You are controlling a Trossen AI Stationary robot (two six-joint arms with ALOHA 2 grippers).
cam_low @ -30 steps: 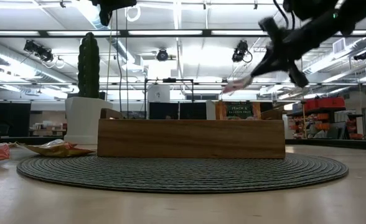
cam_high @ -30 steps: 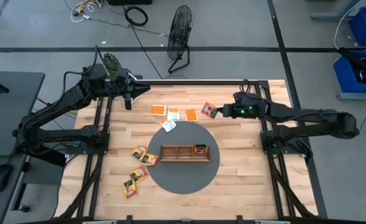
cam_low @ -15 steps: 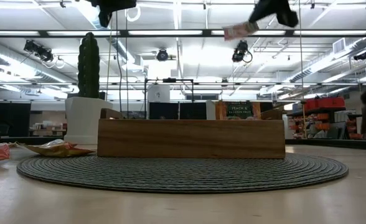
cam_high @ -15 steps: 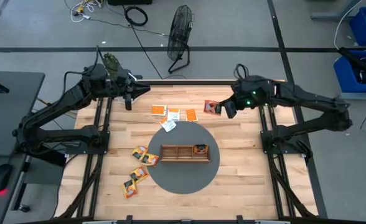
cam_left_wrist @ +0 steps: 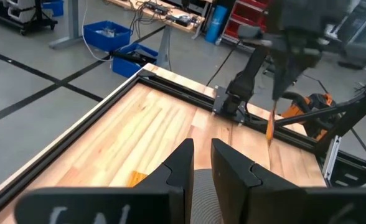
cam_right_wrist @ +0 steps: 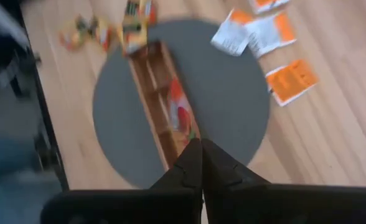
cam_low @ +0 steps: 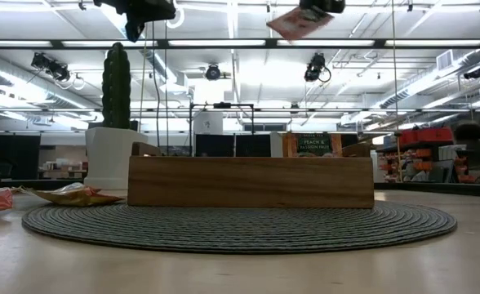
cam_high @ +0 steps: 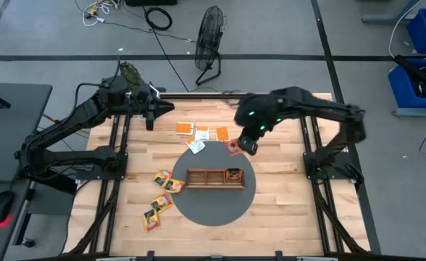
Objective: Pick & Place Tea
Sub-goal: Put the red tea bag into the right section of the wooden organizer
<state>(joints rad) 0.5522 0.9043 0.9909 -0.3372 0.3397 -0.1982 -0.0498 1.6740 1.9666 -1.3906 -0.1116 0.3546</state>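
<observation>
Overhead, the right arm bends in an arch from the table's right edge, and the right gripper (cam_high: 246,143) hangs above the far rim of the round grey mat (cam_high: 216,210), its fingers pinched on a red tea sachet (cam_high: 233,147). The left arm stretches along the far left corner, where the left gripper (cam_high: 149,118) points nearly level over bare wood; its fingers stand a little apart with nothing between them. A long brown wooden tray (cam_high: 214,178) lies across the mat with one sachet in its right-end compartment (cam_high: 233,174). Orange and white sachets (cam_high: 201,133) lie flat on the pale planks beyond the mat, and yellow ones (cam_high: 161,196) sit scattered off its left edge. From table height, the held sachet shows tilted high above the tray's plain wooden wall (cam_low: 251,181), and the mat (cam_low: 240,224) reads as ribbed and woven. The left wrist camera shows its two dark fingers (cam_left_wrist: 183,163) nearly together over the planks. The right wrist camera looks down past shut fingertips (cam_right_wrist: 191,163) onto the tray, its dividers (cam_right_wrist: 161,112), and the flat square sachets on the wood.
</observation>
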